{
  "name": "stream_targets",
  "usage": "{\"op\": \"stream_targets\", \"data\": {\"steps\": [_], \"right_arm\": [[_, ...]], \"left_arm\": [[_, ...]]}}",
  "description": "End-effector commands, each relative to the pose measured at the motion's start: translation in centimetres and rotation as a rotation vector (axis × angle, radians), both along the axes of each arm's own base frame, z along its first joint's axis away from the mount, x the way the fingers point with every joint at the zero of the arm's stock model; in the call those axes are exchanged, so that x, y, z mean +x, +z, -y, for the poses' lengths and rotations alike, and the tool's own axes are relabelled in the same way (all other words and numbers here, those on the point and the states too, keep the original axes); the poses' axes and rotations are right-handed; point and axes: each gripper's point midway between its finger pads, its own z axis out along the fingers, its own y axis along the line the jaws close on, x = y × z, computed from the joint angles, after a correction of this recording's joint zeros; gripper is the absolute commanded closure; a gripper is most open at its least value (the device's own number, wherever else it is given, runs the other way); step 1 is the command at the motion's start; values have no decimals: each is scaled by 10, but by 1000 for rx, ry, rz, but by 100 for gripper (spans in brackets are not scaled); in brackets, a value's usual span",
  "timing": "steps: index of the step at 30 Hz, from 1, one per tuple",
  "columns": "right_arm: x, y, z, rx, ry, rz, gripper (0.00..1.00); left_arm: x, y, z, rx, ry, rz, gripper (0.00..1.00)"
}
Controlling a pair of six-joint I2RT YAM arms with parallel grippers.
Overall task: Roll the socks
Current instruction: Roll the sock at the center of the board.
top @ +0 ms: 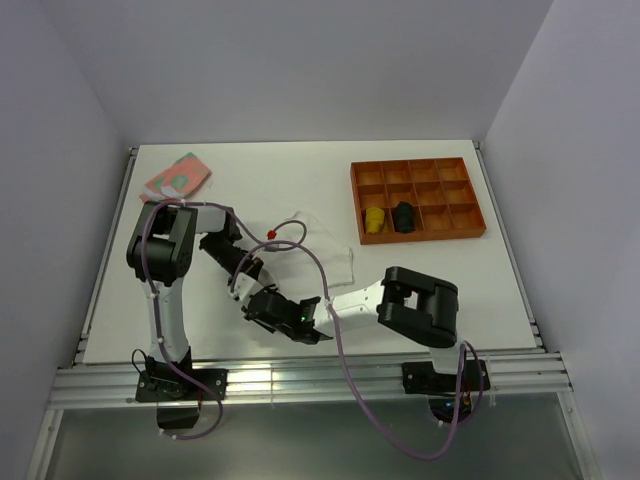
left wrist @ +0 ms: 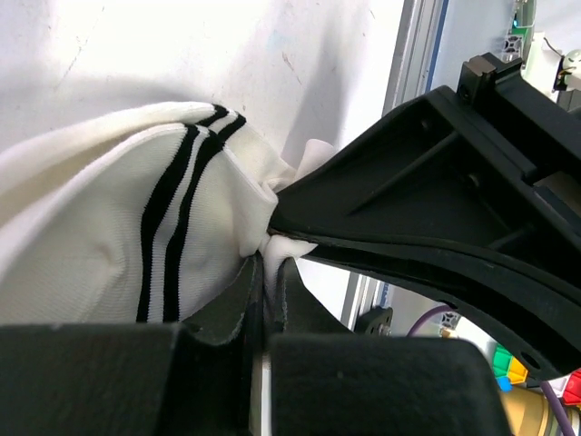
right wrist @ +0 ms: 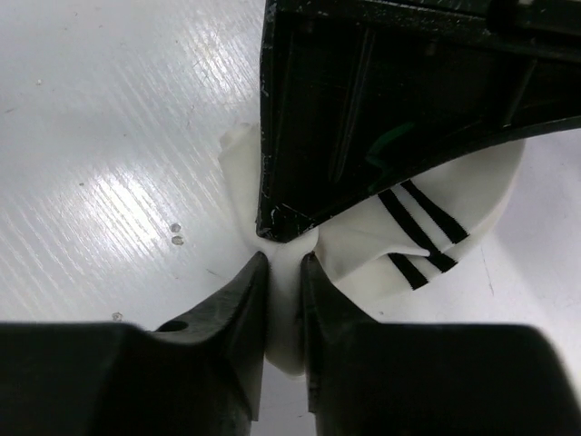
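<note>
Seen from the left wrist, the left claw (left wrist: 263, 277) is nearly shut, pinching a fold of the striped sock (left wrist: 109, 245), thin white fabric with two narrow black bands at its cuff. The sock bulges to the left of the pinch and lies on the white bench (left wrist: 136, 54). The black frame of the other arm fills the right of this view and hides the fabric behind it.

The right wrist view gives the other side. The right claw (right wrist: 284, 265) is narrow, clamped on a white tab of the same sock, just beside the left claw's tip. The left claw's black body covers most of the sock here, so only a striped edge shows at the right.

The top view alone shows the surroundings, though both wrists block the pinch point near the bench's front middle. Pale fabric spreads beyond them towards the centre. An orange compartmented tray (top: 455, 197) sits at the far right, holding a small yellow item (top: 374, 220) and a small black item (top: 403, 216) in neighbouring compartments. A pink and green patterned cloth (top: 177, 178) lies at the far left corner, well apart.
</note>
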Motion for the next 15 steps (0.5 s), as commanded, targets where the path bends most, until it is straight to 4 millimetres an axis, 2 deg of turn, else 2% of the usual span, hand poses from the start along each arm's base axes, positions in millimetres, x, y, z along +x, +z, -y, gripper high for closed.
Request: {"op": "stream_targets", "data": {"steps": [1,5,6,7,9,12,13,15], "right_arm": [[0,-11,-1,-27,-13,-2,80],[-5,-11,4,-11,-20,-45,87],[-7,-11,7,-13,-20,-57,88],[-7,-10,8,-11,-21,-66,88],[-5,-10,12,-9,-27,-94,89],[-5,-10,15,-14,-24,-127,89],[-5,-10,16,-17,-24,-133,90],[-5,-10,15,-20,-18,-150,90]], "left_arm": [[6,6,5,-46,-6,26,98],[19,18,10,-73,53,95,82],[27,18,13,-90,75,140,80],[34,28,14,-106,99,187,79],[49,37,17,-136,153,240,71],[64,57,14,-165,244,289,67],[78,68,12,-194,282,350,65],[85,76,8,-199,345,358,63]]}}
